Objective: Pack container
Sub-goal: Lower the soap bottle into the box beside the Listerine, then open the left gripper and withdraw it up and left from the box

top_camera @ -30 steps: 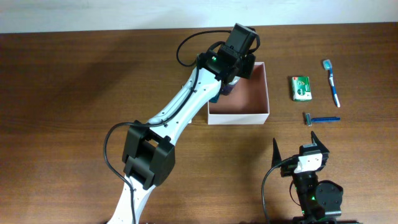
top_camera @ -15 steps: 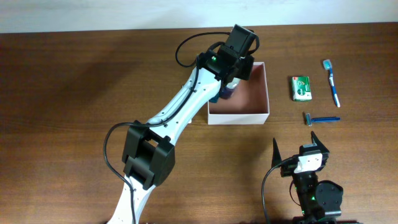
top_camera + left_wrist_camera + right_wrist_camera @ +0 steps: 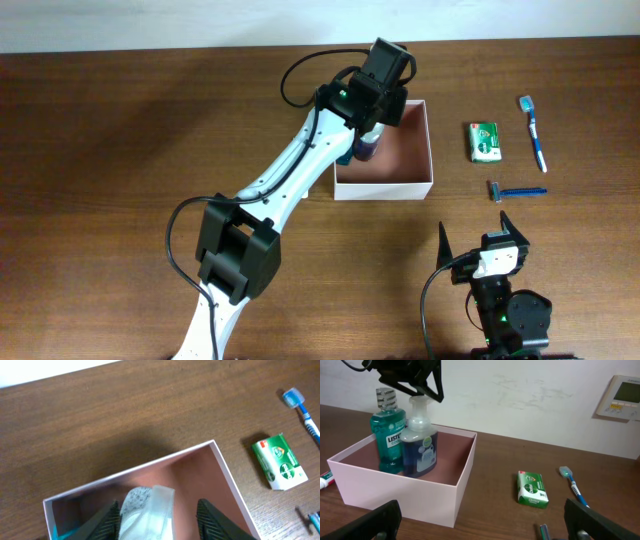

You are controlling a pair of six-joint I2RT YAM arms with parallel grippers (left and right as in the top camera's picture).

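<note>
Left gripper (image 3: 158, 502): jaws partly apart, straddling the white top of the blue bottle (image 3: 420, 445). In the left wrist view pink floor shows between the bottle and the right-hand finger, so we record nothing gripped.

Right gripper (image 3: 476, 232): jaws spread wide, holding nothing, parked low in the lower right of the overhead frame.

The container (image 3: 385, 188) sits upper centre of the overhead frame. Its open top faces straight up. It is square, so we note no long axis, and its walls run roughly parallel to the frame edges.

Count inside: two bottles, the blue one and a green mouthwash bottle (image 3: 387, 435). Both stand upright, side by side against the wall at the left of the overhead frame.

Count outside, to the right of the container in the overhead frame:
- one green packet (image 3: 485, 141)
- one toothbrush (image 3: 534, 133)
- one razor (image 3: 515, 191)

All three lie flat and apart from each other.

Surface: dark brown wood-grain table (image 3: 120, 150).

Room: a white wall behind, with one white wall panel (image 3: 622, 397) in the upper right of the right wrist view.
</note>
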